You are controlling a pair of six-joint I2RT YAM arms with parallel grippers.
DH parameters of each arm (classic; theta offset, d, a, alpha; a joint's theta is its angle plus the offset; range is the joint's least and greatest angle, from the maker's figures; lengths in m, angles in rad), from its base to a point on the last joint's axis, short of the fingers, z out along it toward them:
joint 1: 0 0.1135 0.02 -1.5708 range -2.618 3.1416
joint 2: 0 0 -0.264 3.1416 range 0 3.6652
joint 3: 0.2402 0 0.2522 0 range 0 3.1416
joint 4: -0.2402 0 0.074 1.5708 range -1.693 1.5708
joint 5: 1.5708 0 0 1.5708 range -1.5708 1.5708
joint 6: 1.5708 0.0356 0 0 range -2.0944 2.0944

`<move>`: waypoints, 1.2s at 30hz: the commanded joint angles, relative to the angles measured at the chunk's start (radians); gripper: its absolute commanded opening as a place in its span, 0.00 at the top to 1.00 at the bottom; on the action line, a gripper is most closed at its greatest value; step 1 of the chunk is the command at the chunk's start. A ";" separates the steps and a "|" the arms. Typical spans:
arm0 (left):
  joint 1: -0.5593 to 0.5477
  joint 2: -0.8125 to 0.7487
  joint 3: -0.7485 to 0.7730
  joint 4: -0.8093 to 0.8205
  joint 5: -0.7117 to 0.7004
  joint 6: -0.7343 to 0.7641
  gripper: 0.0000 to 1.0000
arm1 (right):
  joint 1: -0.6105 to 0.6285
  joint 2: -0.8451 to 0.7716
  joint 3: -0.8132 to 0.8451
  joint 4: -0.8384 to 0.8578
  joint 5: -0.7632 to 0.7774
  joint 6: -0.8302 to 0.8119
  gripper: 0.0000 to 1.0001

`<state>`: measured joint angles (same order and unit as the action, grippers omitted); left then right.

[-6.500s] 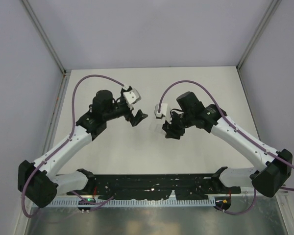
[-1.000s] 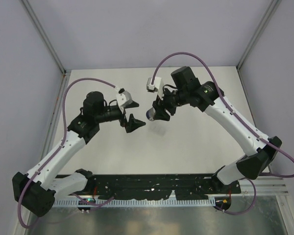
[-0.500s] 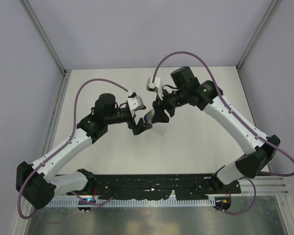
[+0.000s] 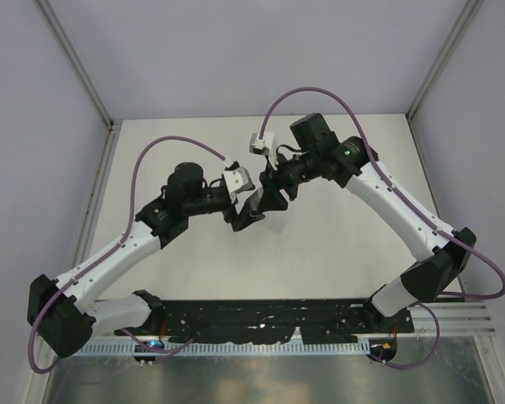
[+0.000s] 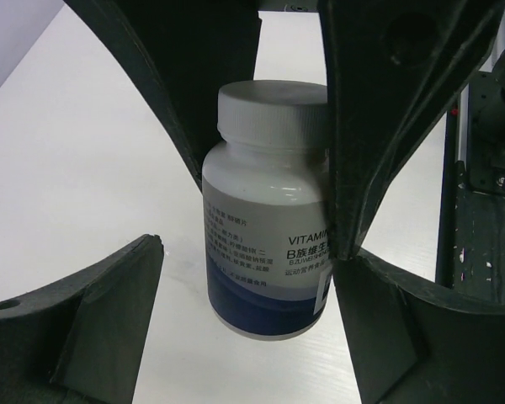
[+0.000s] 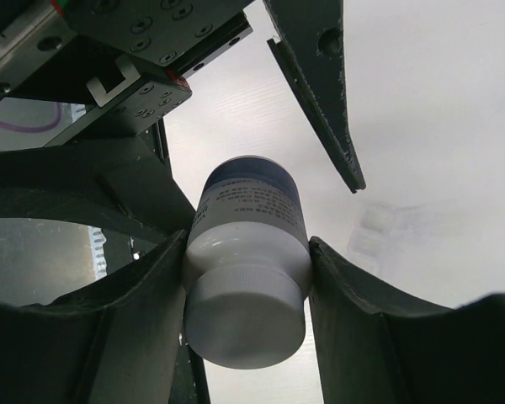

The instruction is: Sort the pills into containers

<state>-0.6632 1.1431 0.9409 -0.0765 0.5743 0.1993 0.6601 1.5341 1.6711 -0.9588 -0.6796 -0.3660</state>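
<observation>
Bottle [image 6: 252, 202] in right gripper [image 6: 249, 246]

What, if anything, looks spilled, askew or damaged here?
Nothing stands out. The capped bottle is clamped in the right gripper, with the left gripper open around it. The packet lies on the table. No spill shows.
</observation>
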 commanded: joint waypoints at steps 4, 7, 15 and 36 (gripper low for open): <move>-0.016 0.015 0.022 0.040 0.001 0.025 0.24 | -0.004 -0.002 0.055 0.031 -0.035 0.024 0.94; -0.019 0.020 0.021 0.040 0.004 0.025 0.30 | -0.007 0.003 0.061 0.031 -0.047 0.030 0.94; -0.021 0.021 0.035 0.004 0.015 0.034 1.00 | -0.016 -0.005 0.047 0.031 -0.038 0.033 0.66; -0.021 -0.069 0.016 -0.088 -0.063 0.109 1.00 | -0.099 -0.043 0.125 -0.026 -0.081 0.078 0.18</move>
<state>-0.6804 1.0889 0.9413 -0.1493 0.5152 0.2955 0.5659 1.5131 1.7504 -0.9829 -0.7208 -0.3073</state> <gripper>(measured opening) 0.541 0.836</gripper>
